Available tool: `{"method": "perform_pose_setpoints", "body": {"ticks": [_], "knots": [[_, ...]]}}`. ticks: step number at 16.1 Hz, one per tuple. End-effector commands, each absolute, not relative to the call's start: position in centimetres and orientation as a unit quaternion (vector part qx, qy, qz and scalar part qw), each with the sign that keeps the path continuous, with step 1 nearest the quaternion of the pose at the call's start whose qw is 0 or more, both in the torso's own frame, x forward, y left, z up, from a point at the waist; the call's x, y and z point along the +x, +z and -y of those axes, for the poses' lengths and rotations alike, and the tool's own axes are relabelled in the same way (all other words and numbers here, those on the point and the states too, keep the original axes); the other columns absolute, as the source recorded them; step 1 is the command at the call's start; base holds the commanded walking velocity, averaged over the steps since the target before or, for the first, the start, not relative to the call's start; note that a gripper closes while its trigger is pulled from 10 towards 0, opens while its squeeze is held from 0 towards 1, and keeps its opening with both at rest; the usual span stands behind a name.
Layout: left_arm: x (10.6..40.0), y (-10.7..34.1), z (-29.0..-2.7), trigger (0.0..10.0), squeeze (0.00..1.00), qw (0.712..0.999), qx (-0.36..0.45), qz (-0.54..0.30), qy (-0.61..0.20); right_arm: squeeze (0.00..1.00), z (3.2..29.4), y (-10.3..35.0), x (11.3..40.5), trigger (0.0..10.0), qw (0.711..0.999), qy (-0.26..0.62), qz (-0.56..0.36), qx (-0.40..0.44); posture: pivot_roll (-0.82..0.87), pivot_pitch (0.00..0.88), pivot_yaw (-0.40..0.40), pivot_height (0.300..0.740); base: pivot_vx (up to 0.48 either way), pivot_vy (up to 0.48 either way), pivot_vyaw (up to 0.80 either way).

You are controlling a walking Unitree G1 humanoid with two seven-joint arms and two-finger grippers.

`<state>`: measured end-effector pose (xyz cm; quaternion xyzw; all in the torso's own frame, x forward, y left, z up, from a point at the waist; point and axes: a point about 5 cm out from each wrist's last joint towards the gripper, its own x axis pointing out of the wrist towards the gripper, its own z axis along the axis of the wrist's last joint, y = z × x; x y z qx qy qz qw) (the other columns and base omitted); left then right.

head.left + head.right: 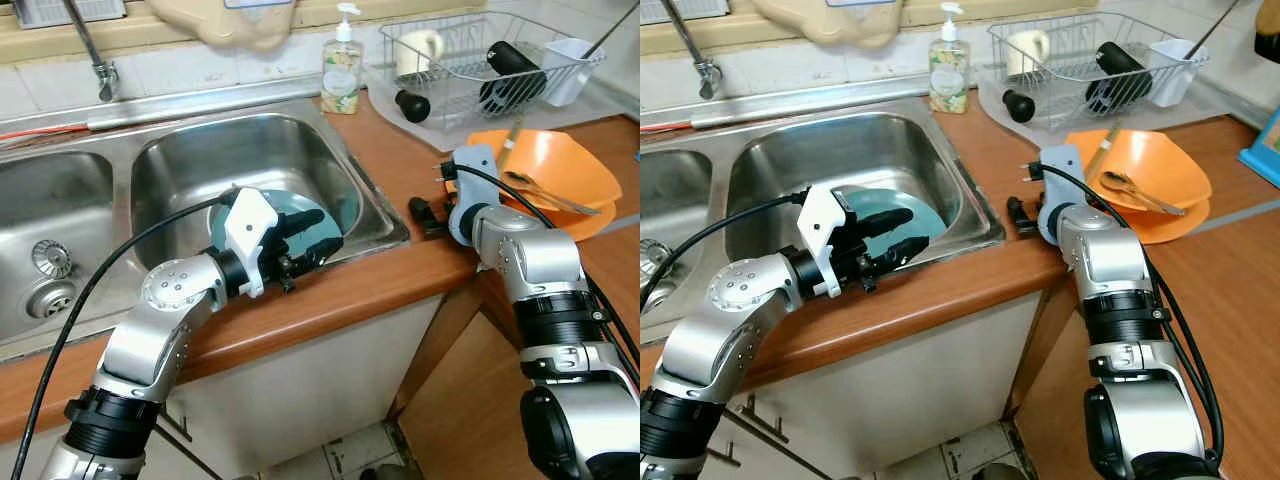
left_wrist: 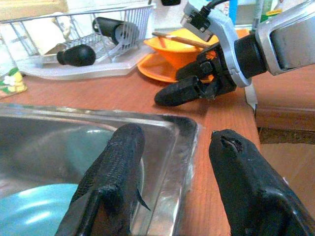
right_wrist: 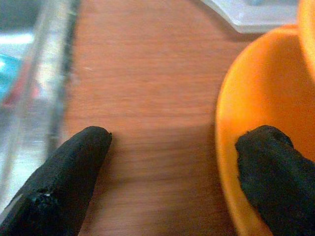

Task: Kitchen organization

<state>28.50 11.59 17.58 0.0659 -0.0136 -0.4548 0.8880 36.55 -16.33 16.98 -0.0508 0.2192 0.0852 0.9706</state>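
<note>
My left gripper (image 1: 325,232) hangs open at the front right corner of the right sink basin (image 1: 200,165). One of its fingers is over the basin and the other over the steel rim. Under it a teal plate (image 1: 288,203) lies in the basin, also seen past the finger (image 2: 113,172) as teal plate (image 2: 34,211). My right gripper (image 1: 425,215) rests low on the wooden counter (image 1: 385,150), open, between the sink and a stacked orange bowl (image 1: 555,165) and plate (image 1: 590,222). One fingertip (image 3: 266,147) lies over the orange rim (image 3: 231,162). A spoon (image 1: 545,190) sits in the bowl.
A wire dish rack (image 1: 480,60) on a tray at the back right holds a mug, a black roller and a white cup. A soap bottle (image 1: 342,65) stands behind the sink. The faucet (image 1: 95,55) and left basin drain (image 1: 50,258) are at left. The counter edge drops off in front.
</note>
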Motion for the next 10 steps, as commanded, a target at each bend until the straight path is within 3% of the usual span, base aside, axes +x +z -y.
{"method": "perform_pose_setpoints", "body": {"ticks": [1, 10], "knots": [[28.7, 17.9, -11.8, 10.0, 0.00, 0.889, 0.074, 0.018, -0.452, 0.00, 14.5, 16.0, 36.0, 10.0, 0.960, 0.133, -0.244, -0.029, -0.13, 0.000, 0.050, 0.740, 0.000, 0.000, 0.00], [28.8, 18.0, -12.0, 10.0, 0.00, 0.891, 0.073, 0.020, -0.448, 0.00, 9.8, 16.2, 34.5, 10.0, 0.942, 0.230, -0.243, -0.013, -0.13, 0.000, 0.052, 0.740, 0.000, 0.000, 0.00]]}}
